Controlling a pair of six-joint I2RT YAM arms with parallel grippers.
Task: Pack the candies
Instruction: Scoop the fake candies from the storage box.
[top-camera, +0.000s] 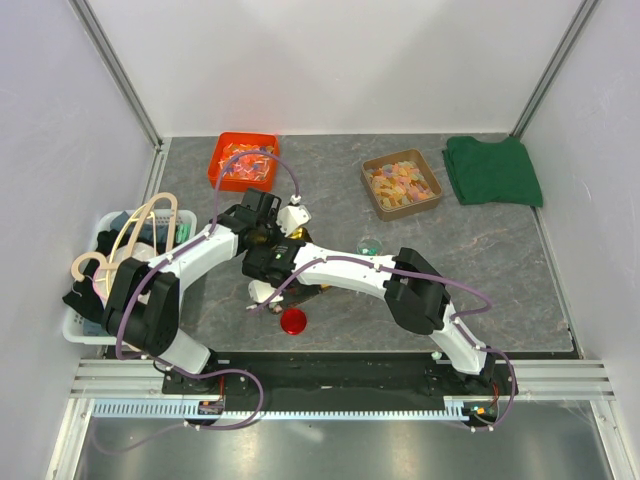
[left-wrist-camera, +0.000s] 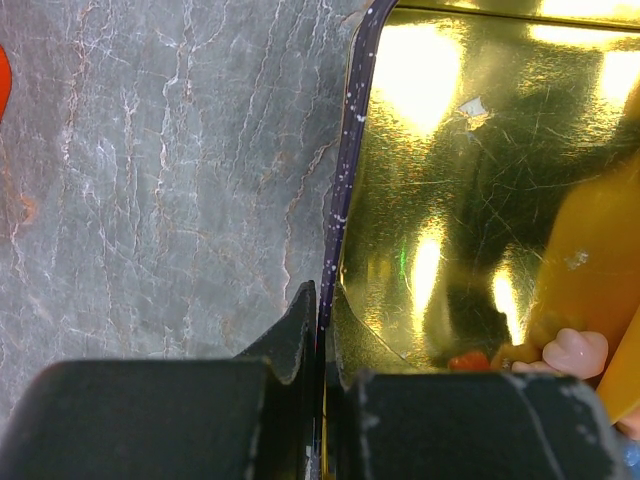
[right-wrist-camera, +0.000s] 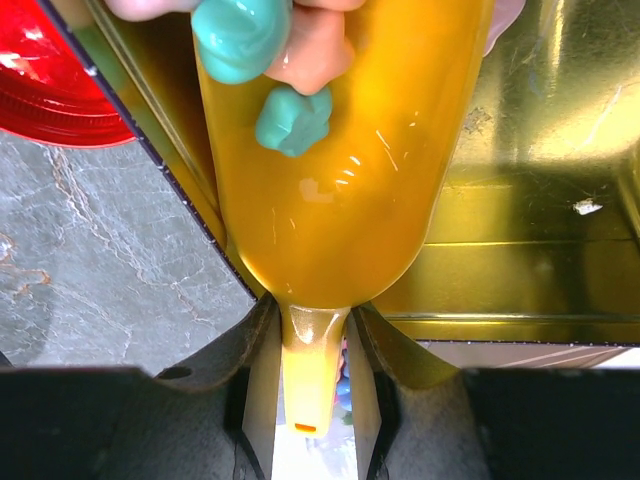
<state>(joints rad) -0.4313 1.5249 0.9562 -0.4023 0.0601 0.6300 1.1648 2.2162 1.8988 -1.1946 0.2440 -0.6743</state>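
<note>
Gold tin (left-wrist-camera: 450, 200) wall pinched by left jaws, closed; right jaws grip yellow scoop (right-wrist-camera: 330, 200) handle. Candies (right-wrist-camera: 240, 40) sit at scoop's 12 o'clock end, over tin. Tilt slowly, tip inside rim.

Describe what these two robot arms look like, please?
The left arm and right arm both have white tubular links, chunky black joint housings and thin purple cables looping alongside. The left end effector and right end effector each carry two dark, tapered fingers.
</note>
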